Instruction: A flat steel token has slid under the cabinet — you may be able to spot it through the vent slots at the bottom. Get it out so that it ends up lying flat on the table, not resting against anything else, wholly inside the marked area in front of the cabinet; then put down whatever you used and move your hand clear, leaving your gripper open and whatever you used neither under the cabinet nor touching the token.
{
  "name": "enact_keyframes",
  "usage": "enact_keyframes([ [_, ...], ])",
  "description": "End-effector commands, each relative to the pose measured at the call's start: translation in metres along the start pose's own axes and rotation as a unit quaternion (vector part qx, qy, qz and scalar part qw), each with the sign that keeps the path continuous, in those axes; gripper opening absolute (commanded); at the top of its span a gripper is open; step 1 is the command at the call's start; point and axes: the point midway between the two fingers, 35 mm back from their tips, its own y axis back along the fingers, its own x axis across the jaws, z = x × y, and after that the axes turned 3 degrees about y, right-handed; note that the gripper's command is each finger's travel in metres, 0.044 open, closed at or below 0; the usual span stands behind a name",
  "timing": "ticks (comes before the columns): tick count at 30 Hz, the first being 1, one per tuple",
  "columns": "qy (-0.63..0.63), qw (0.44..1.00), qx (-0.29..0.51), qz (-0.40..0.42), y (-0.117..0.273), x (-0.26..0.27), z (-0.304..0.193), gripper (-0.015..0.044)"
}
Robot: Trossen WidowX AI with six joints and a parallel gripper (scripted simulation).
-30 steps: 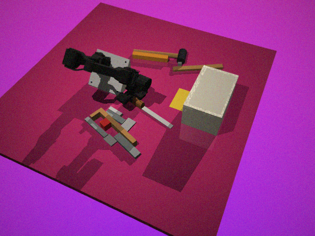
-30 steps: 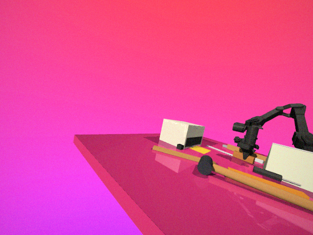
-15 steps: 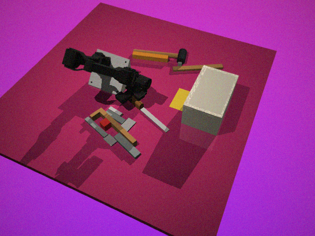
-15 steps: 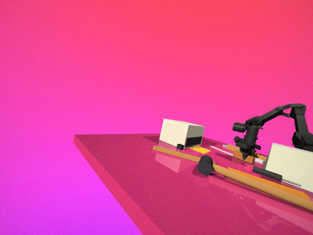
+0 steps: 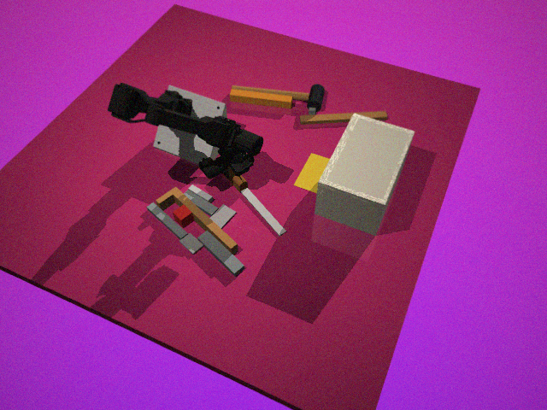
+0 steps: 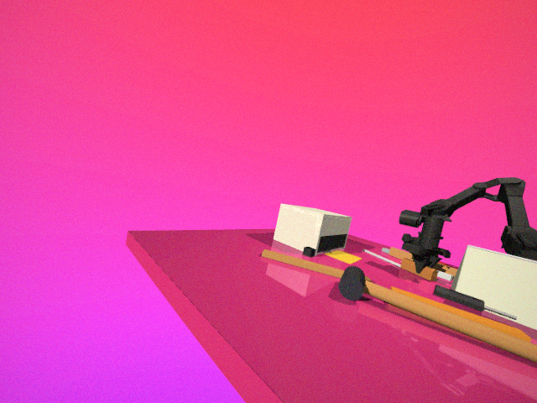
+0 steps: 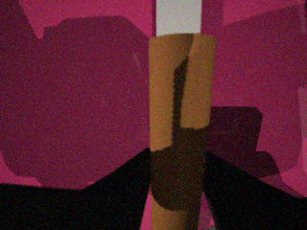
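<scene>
- Top view: the hand (image 5: 227,171) (image 6: 419,265) (image 7: 175,154) is gripping the bladed tool (image 5: 264,212) (image 6: 382,258) (image 7: 179,91); its tip is pointing near-right, apart from the cabinet (image 5: 368,159) (image 6: 299,227). The token is not showing, presumably lying underneath.
- Exterior view: the yellow area (image 5: 308,172) (image 6: 344,256) is lying before the dark opening. Judged step: aligning the tool, retrieval pending.
- Wrist view: fingers are flanking the handle. Next move is requiring a turn toward the opening, then low insertion.

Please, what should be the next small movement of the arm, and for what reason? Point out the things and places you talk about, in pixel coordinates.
Probably swing the held tool (image 5: 263,212) (image 7: 179,91) toward the yellow area (image 5: 310,172) (image 6: 344,256): the fingers (image 5: 227,169) grip its handle, but its blade points past the cabinet (image 5: 368,159) (image 6: 299,227).
</scene>
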Motion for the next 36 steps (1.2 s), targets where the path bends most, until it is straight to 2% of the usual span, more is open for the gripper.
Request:
enact_keyframes([
  [1, -0.021, 1.000, -0.002, 0.000, 0.001, -0.001, 0.001, 0.0000],
  [36, -0.054, 0.999, -0.002, 0.001, 0.001, 0.026, 0.002, 0.0000],
])
